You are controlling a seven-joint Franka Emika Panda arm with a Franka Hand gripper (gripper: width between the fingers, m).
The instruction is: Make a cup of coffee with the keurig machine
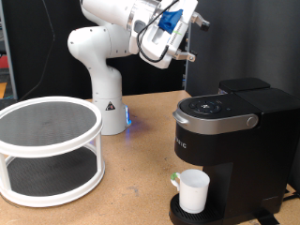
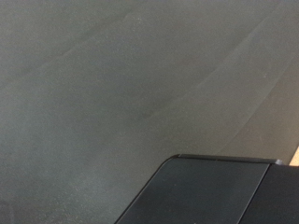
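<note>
white ceramic mug (image 1: 193, 190) seated on tall black keurig machine (image 1: 234, 150) drip base; gripper (image 1: 190, 37) high above machine, jaws' state unclear; descend squarely over lid.

White cup (image 1: 193, 190); black keurig machine (image 1: 232, 142), apparently silver-trimmed.

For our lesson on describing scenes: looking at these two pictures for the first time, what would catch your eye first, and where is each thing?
The black keurig machine dominates the exterior view's right, its lid down, with the white cup standing on its drip base. Above it, near the top, the white robot arm raises its gripper in the air, holding nothing visible. A white two-tier round rack fills the left.
</note>
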